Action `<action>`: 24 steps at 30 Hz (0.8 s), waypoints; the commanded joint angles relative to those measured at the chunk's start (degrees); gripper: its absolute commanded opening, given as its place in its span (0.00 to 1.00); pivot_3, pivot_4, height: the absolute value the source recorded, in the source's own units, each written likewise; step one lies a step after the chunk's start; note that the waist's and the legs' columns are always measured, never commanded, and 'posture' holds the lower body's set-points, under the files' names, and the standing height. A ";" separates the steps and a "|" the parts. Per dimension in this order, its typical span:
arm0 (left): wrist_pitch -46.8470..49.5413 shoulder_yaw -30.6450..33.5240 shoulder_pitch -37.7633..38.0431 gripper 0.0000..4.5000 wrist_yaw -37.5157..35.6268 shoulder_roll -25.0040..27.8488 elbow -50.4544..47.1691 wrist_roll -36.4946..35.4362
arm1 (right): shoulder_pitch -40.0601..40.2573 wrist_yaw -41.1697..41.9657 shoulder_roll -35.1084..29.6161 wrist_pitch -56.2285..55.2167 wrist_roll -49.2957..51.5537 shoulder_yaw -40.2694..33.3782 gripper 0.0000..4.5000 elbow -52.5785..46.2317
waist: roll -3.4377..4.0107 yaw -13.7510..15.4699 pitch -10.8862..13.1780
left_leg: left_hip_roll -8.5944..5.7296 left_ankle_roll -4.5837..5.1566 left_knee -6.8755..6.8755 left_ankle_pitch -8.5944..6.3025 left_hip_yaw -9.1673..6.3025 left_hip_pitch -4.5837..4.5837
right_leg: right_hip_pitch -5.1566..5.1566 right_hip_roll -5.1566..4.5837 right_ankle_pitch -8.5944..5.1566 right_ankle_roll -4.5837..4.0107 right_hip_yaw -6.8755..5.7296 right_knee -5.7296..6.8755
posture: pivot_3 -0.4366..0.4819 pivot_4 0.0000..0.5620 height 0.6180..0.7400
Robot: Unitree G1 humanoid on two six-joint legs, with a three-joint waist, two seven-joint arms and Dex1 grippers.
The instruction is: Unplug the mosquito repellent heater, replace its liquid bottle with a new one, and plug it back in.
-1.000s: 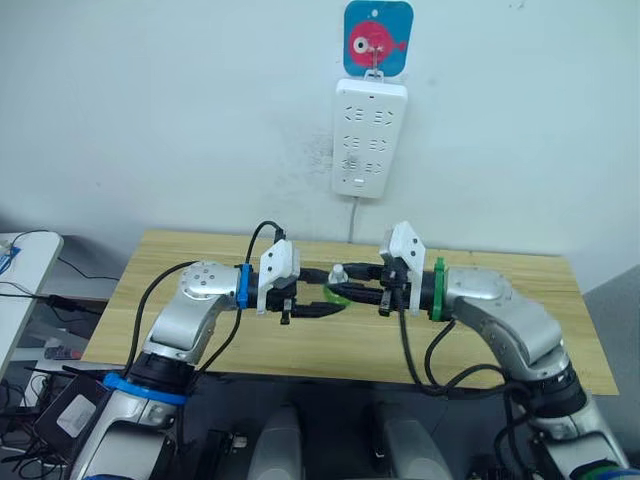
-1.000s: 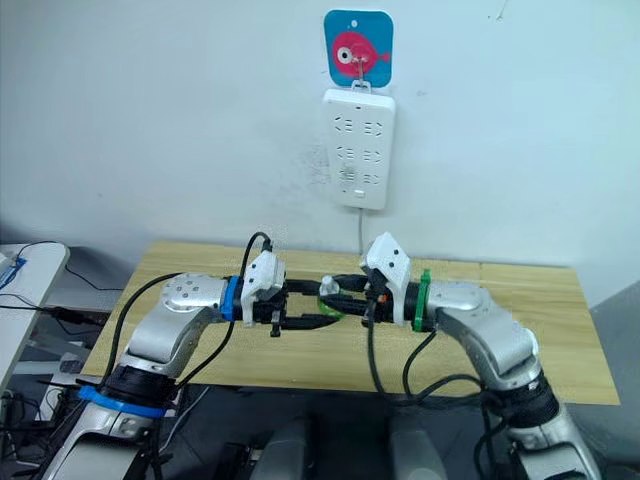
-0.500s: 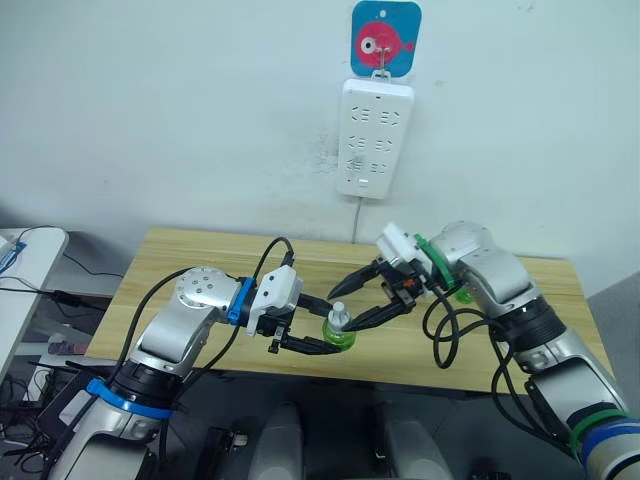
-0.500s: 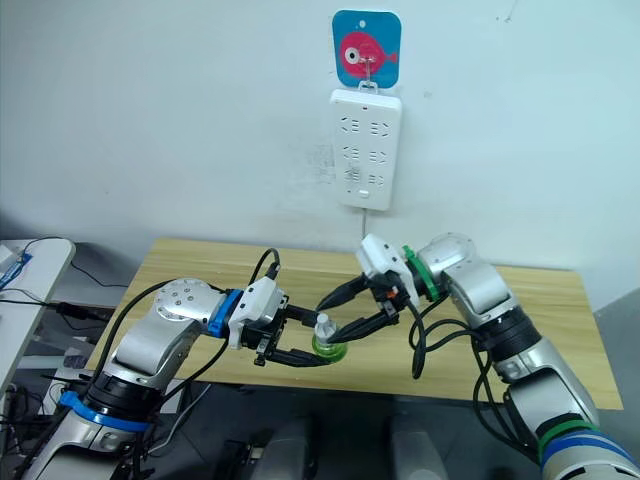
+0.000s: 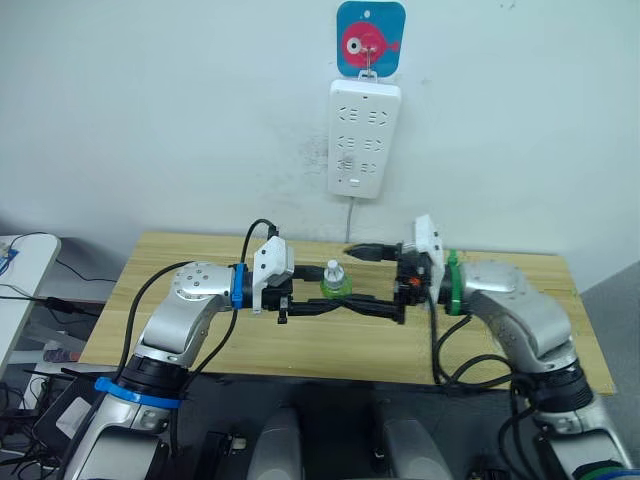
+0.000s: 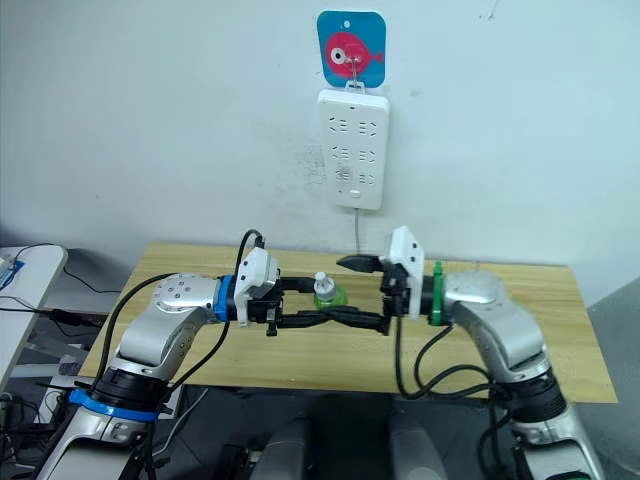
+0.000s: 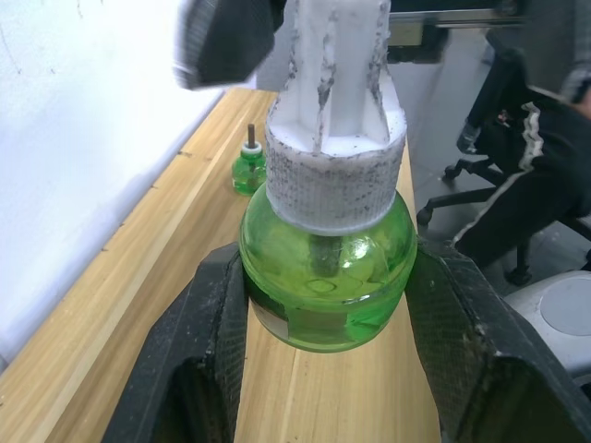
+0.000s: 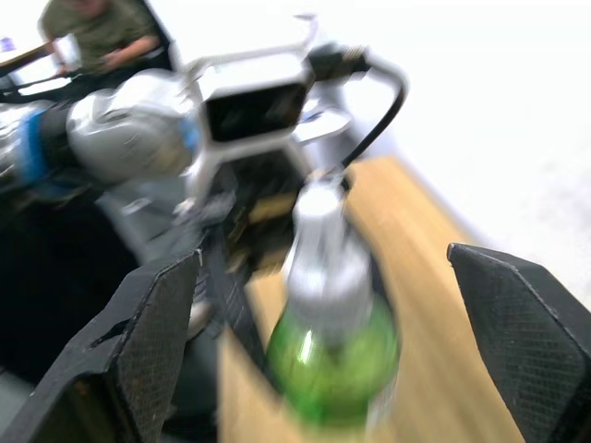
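We are seeing the left gripper pinching a green liquid bottle over the wooden table, the bottle standing upright, white cap pointing up (a second bottle is sitting behind). The right gripper is spreading wide around it.

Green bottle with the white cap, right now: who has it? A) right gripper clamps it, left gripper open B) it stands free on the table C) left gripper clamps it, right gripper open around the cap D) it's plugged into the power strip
C: in the left wrist view the left gripper's fingers press both sides of the green bottle, while the right gripper is spread wide, clear of the white cap.
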 commanded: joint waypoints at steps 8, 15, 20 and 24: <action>-0.49 0.24 -2.27 0.48 -1.05 0.14 0.22 -0.22 | -3.11 -4.03 -0.84 -4.05 -5.32 0.32 0.99 3.41 | 0.00 0.48 0.00 | -0.02 0.00 -0.03 0.00 0.01 -0.02 | 0.00 -0.06 0.00 0.00 0.00 -0.07 | 0.46 0.32 1.00; -0.95 0.86 -1.45 0.48 -1.33 0.54 0.11 -0.11 | -2.28 4.72 -11.15 -0.67 1.44 -3.93 0.99 0.03 | 0.00 0.52 0.00 | -0.02 0.01 -0.03 0.00 0.03 -0.02 | 0.00 -0.07 0.00 0.00 0.00 -0.07 | 0.47 0.31 1.00; -1.39 1.22 -0.95 0.48 -1.60 0.80 0.14 0.07 | -3.11 8.12 -13.19 5.91 9.66 -6.20 0.99 -1.04 | 0.00 0.34 -0.01 | -0.02 0.01 -0.03 0.00 0.03 -0.02 | 0.00 -0.03 0.00 -0.01 0.00 -0.06 | 0.48 0.30 1.00; -1.69 1.01 -0.97 0.48 -1.37 0.65 0.14 0.36 | -6.66 2.95 -9.04 10.76 12.04 -5.92 0.79 -1.85 | -0.01 0.13 -0.01 | 0.00 0.00 -0.01 0.00 0.02 0.00 | 0.00 0.06 0.00 -0.02 0.00 0.00 | 0.48 0.30 1.00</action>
